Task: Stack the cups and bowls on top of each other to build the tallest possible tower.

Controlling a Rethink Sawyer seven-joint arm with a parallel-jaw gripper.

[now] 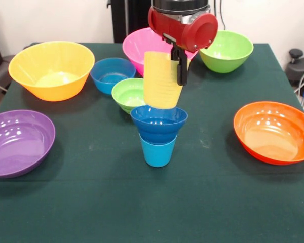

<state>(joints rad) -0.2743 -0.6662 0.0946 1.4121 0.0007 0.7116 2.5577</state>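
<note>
The red and black gripper (178, 63) is closed on the rim of the translucent ribbed yellow plastic cup (162, 80), one dark finger showing down the cup's outer side, and it holds the cup slightly tilted in the air. Directly beneath the gripper stands the start of the tower: a light blue tapered plastic tumbler (157, 150) upright on the green tablecloth (91, 202), with a small glossy dark blue bowl (158, 121) seated in its mouth. The yellow cup's base hangs just above that bowl, perhaps grazing it; I cannot tell which.

So two pieces look stacked and a third is held in the gripper. Still loose: the small lime green bowl (128, 93) and the light blue bowl (112, 74), both beyond the tower toward the gripper's side, and the large yellow-orange bowl (51, 69), pink bowl (137, 48), green bowl (226, 50), purple bowl (19, 142) and orange bowl (274, 131) well apart around it.
</note>
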